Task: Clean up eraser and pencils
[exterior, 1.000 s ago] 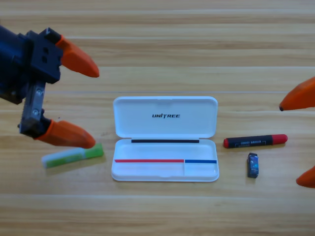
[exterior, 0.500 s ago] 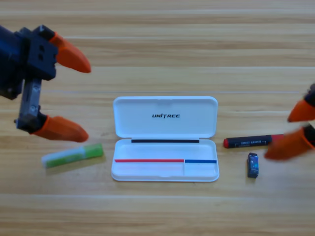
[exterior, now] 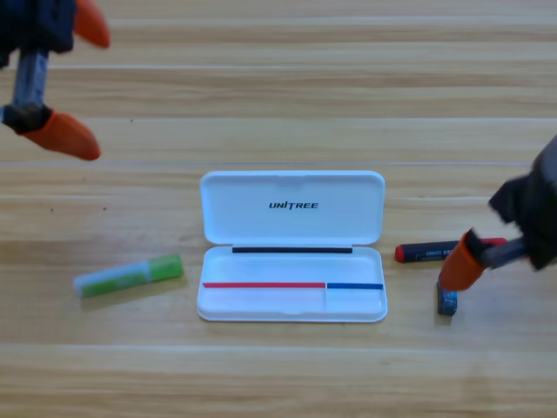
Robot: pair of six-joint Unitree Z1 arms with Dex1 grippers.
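We judge the step in hand is gripping the eraser (exterior: 447, 301), which lies on the table (exterior: 287, 104) right under the right tool (exterior: 459, 272); this tool is apart. We should close squarely and avoid the black pencil (exterior: 432, 252) just above it. The left tool (exterior: 68, 85) is moving away, its tips apart, upper left; the green pencil (exterior: 128, 276) lies below it. The white case (exterior: 291, 246), left of the right tool, is open and holds none of them.

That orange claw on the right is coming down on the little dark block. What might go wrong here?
The right gripper sits over the eraser, which is tiny and lies close to the black and red pencil. It could nudge that pencil or miss the eraser. The open white case is near; a slipped eraser could land outside it.
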